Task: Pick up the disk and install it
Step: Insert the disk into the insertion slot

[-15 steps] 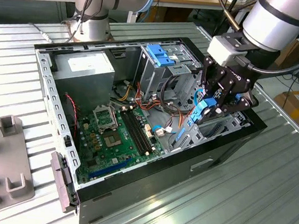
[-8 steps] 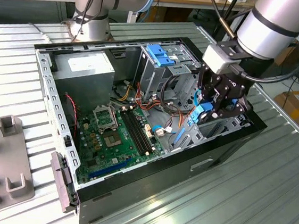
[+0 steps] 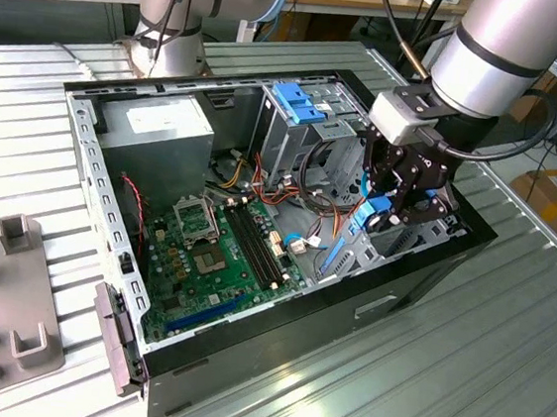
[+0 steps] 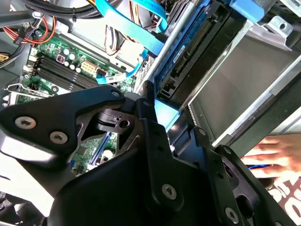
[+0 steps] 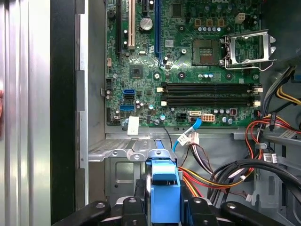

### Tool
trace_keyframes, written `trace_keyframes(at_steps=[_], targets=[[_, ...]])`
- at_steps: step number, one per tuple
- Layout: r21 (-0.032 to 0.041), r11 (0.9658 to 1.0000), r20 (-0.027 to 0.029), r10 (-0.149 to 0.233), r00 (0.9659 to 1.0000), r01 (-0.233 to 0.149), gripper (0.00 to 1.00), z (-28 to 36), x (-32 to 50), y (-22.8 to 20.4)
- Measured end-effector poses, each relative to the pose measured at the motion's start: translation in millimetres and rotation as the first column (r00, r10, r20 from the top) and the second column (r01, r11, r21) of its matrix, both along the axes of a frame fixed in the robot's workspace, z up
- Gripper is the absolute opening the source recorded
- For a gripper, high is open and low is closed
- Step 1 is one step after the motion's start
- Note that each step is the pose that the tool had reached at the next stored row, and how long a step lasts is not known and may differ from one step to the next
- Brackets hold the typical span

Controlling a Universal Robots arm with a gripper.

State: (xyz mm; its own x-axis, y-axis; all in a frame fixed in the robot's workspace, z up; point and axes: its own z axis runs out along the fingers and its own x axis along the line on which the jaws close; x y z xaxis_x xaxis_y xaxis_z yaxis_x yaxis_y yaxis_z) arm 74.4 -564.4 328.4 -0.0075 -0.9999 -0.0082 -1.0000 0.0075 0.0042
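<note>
My hand (image 3: 382, 211), at three o'clock from the motherboard (image 3: 216, 254), clamps the disk (image 5: 164, 188) by its blue-framed edges, and I judge it dense, rigid and shock-sensitive.

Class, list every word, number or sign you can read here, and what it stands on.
Only one word reads clearly.
White label on the grey power-supply box: too small.
Print on the green motherboard: "DELL", the rest too small.
Print on the blue-framed grey disk held in the black gripper: blurred.
</note>
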Motion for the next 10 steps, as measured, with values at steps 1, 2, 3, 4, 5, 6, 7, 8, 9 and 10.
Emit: trace_keyframes(at_steps=[1,2,3,4,5,6,7,8,9,10], targets=[[-0.0002,1.0,0.0,0.0,1.0,0.0,0.36,0.0,0.0,0.0],[-0.0003,1.0,0.0,0.0,1.0,0.0,0.36,0.0,0.0,0.0],[0.0,1.0,0.0,0.0,1.0,0.0,0.36,-0.1,0.1,0.1],[0.0,1.0,0.0,0.0,1.0,0.0,0.36,-0.2,0.1,0.1],[0.0,1.0,0.0,0.0,1.0,0.0,0.36,-0.2,0.1,0.1],[0.0,1.0,0.0,0.0,1.0,0.0,0.36,-0.1,0.1,0.1],[0.0,1.0,0.0,0.0,1.0,0.0,0.36,-0.2,0.1,0.1],[0.0,1.0,0.0,0.0,1.0,0.0,0.36,-0.1,0.1,0.1],[-0.0001,1.0,0.0001,0.0,1.0,0.0,0.36,-0.2,0.1,0.1],[-0.0001,1.0,0.0,0.0,1.0,0.0,0.36,-0.2,0.1,0.1]])
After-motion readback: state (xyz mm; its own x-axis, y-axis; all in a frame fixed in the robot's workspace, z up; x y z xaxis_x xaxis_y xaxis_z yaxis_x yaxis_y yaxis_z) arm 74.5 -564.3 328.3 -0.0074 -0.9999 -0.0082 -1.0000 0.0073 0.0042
